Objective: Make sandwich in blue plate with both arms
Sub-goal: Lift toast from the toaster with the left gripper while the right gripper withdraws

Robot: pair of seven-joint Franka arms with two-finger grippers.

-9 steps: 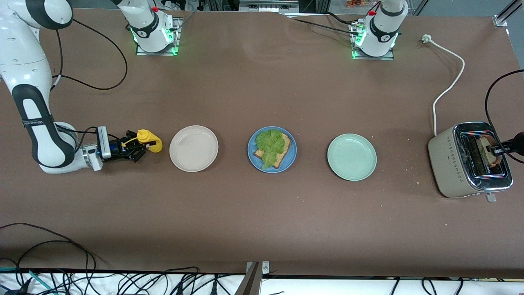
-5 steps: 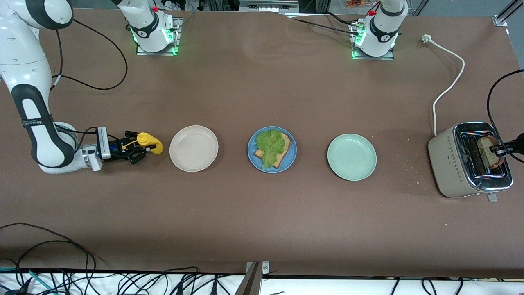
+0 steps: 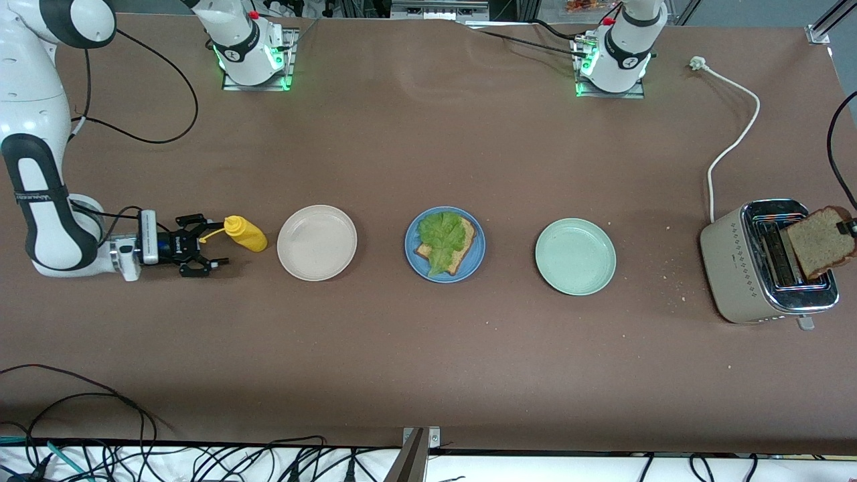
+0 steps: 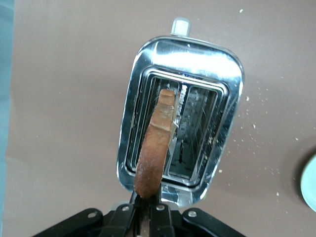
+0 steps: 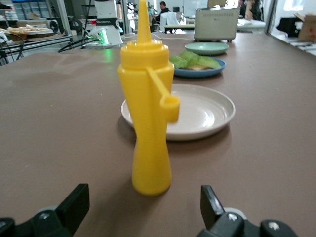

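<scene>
Sandwich-making is partway along: on the blue plate (image 3: 410,258), in the middle of the counter (image 3: 428,348), lies one bread slice (image 3: 462,253) with a lettuce leaf (image 3: 442,235) over it, and no top slice yet. The second slice (image 3: 821,242) hangs edge-on over the toaster (image 3: 743,268), clamped at its crust by the closed left pincer (image 4: 144,217). Gripping it by the edge and upright suits pulling it straight out of the slot, judging by how it stands above the opening. The blue plate sits well away from this pincer, toward the right arm's end, with a pale green plate (image 3: 575,256) between them.

The right pincer (image 3: 201,249) is backing away low over the counter with its jaws spread wide, holding nothing. A yellow squeeze bottle (image 3: 245,233) stands upright just ahead of it, and a beige plate (image 3: 317,242) lies next along.

The left pincer is cut off at the front view's edge. Its wrist view shows only the finger bases, with the contact on the crust barely visible.
</scene>
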